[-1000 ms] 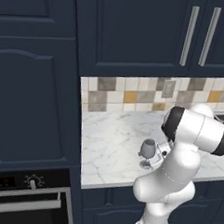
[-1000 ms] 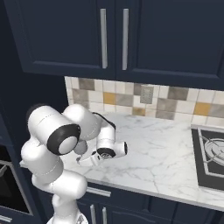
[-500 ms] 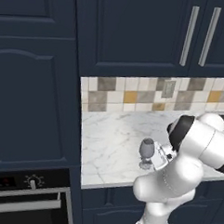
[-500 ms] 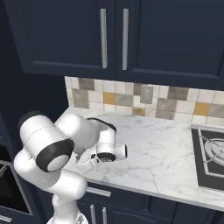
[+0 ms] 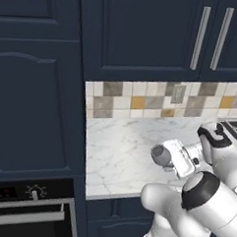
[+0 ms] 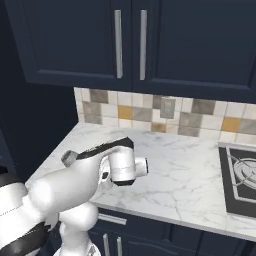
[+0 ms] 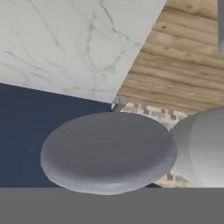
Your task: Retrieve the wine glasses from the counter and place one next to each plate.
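Wine glass (image 5: 160, 155) sits clamped in my gripper (image 5: 170, 160), which I read as closed on it, lifted and tipped sideways above the near part of the marble counter (image 5: 119, 145), its grey bowl close before my hand camera.

Navy wall cabinets (image 6: 150, 45) with long metal handles (image 6: 118, 44) hang above a beige, brown and grey tile wall (image 5: 156, 100), an oven (image 5: 29, 209) sits low at left, a hob (image 6: 240, 177) at right, over wood floor (image 7: 183, 65).
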Motion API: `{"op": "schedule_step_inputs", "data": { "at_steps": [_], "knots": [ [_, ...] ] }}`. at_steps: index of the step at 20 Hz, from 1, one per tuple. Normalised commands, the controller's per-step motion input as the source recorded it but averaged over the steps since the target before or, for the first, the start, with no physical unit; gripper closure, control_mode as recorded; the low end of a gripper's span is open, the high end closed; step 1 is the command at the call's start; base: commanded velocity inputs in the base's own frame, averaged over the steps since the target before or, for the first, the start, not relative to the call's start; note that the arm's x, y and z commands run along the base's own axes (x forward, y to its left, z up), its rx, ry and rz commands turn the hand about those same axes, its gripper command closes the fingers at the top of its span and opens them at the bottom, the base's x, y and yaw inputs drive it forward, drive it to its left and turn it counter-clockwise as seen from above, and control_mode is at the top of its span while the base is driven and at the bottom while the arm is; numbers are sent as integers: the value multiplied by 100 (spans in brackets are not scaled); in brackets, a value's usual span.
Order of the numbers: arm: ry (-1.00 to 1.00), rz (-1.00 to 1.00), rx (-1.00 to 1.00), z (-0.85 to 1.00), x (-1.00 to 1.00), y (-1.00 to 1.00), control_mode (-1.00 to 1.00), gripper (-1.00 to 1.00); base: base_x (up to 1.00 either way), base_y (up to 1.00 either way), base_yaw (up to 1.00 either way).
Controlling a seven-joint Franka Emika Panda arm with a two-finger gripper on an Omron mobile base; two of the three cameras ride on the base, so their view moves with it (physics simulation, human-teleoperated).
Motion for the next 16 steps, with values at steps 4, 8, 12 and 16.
{"op": "schedule_step_inputs", "data": {
  "at_steps": [4, 8, 12, 16],
  "knots": [
    [-11, 6, 8, 99, -62, -4, -100, 100, 0, 0, 0],
    [-9, 8, 19, 90, -80, -25, -100, 100, 0, 0, 0],
    [-9, 7, 13, 93, -70, -25, -100, 100, 0, 0, 0],
    [0, 0, 8, 81, -27, -24, -100, 100, 0, 0, 0]
  ]
}}
